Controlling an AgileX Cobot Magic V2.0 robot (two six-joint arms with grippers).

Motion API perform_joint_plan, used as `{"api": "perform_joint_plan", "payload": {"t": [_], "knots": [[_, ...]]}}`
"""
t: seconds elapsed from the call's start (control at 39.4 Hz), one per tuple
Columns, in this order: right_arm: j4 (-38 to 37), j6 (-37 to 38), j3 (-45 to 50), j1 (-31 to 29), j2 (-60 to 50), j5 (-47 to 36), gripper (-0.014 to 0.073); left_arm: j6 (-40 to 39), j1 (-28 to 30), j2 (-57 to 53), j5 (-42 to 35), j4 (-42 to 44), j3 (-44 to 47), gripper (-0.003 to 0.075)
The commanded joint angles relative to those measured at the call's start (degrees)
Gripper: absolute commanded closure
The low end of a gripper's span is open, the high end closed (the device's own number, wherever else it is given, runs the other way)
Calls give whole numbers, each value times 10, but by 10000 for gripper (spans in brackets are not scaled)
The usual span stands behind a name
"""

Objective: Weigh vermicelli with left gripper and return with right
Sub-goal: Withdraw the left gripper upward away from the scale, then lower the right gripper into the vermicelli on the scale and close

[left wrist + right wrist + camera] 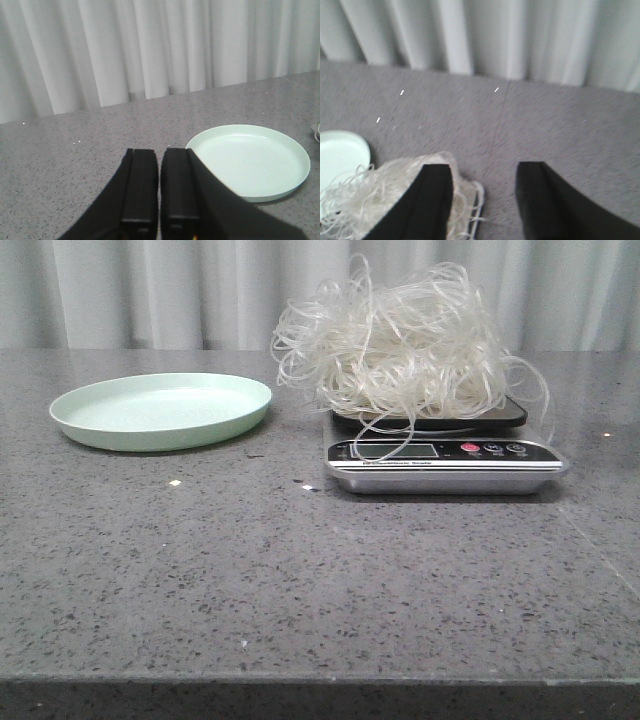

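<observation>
Vermicelli [405, 350] heaped on the scale [445, 462], at three o'clock from the plate [160, 410]. Left gripper [159, 187] pinched together, empty; right gripper [482, 187] spread wide, should straddle the tangle's centre, gathering stray loops.

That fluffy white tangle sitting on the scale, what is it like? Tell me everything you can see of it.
The vermicelli is a big loose heap of thin, translucent whitish strands, curled and looped like glass noodles. It rests on the dark platform of a silver kitchen scale, spilling past the platform's edges, with stray loops sticking up and a few hanging down over the display. It stands to the right of a pale green plate, apart from it. In the front view nothing else touches it. The right claw is open close by it.
</observation>
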Motion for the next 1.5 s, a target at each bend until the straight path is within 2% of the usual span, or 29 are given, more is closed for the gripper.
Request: {"api": "perform_joint_plan", "payload": {"t": [0.0,0.1,0.15,0.3,0.41,0.81,1.14,1.24,1.45,1.47], "knots": [[1,-16,-57,23,43,5,85,-7,2,2,-49,-8,-16,583],[29,-54,-101,38,93,56,-10,-7,2,2,-49,-8,-16,583],[55,-77,-122,40,116,82,-31,-7,2,2,-49,-8,-16,583],[136,-146,-167,40,179,130,-26,-7,2,2,-49,-8,-16,583],[153,-174,-185,40,212,147,-26,-7,2,2,-49,-8,-16,583],[175,-175,-189,40,322,158,-26,-7,2,2,-49,-8,-16,583],[175,-175,-189,40,366,173,-22,-7,2,2,-49,-8,-16,583],[175,-175,-190,40,366,171,58,-7,2,2,-49,-8,-16,583],[175,-175,-191,40,366,172,405,-7,2,2,-49,-8,-16,583],[175,-175,-191,40,366,173,424,-7,2,2,-49,-8,-16,583]]}}
